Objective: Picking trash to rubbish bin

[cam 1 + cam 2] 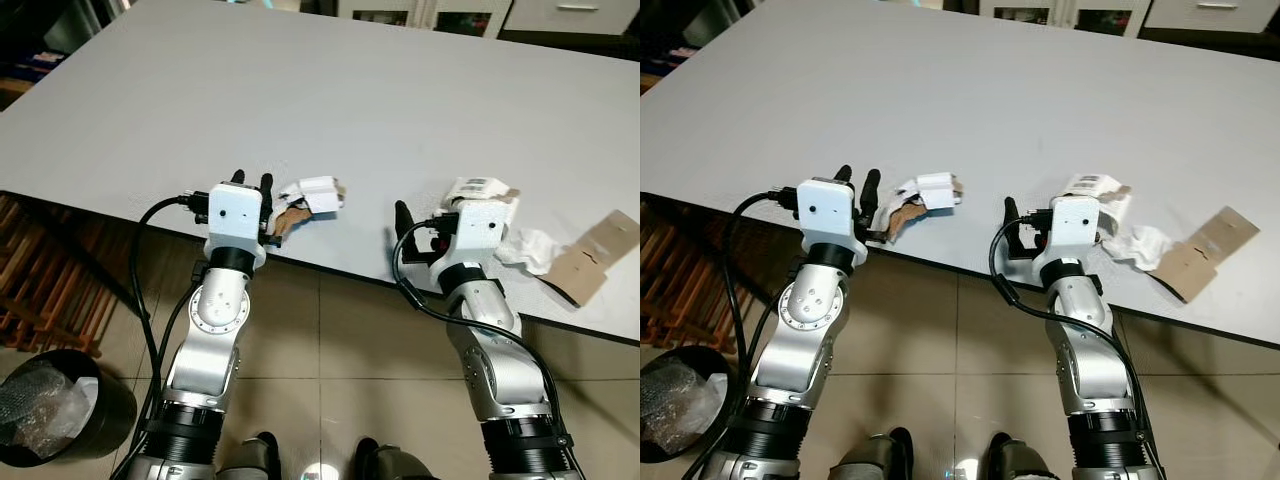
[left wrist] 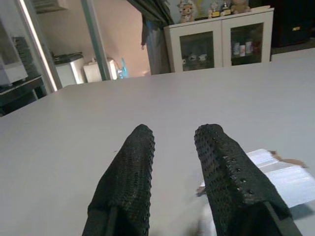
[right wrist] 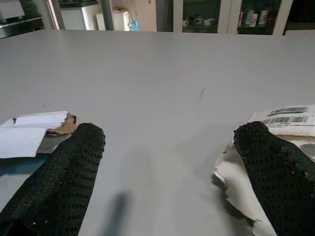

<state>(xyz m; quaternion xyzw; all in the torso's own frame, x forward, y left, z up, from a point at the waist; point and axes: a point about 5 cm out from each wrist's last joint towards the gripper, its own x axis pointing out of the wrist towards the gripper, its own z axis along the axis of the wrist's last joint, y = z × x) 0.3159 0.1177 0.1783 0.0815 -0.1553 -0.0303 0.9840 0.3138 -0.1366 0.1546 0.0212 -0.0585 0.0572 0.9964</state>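
Left eye view: grey table point(image 1: 330, 110) over tiled floor; torn white-and-brown packaging scrap point(image 1: 312, 198) lies at the near edge, just beside the left gripper point(image 1: 252, 181); labelled torn wrapper point(image 1: 480, 188) by the right gripper point(image 1: 402, 214); flat cardboard piece point(image 1: 598, 255) further right; black rubbish bin point(image 1: 55, 408) stands on the floor, low left.

Left wrist view: fingers point(image 2: 130, 177) slightly apart, empty.

Right wrist view: fingers point(image 3: 59, 182) wide apart, empty; scraps judged light, soft, crushable; pinch a raised edge.

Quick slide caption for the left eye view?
Both grippers at the table edge, open beside torn packaging.
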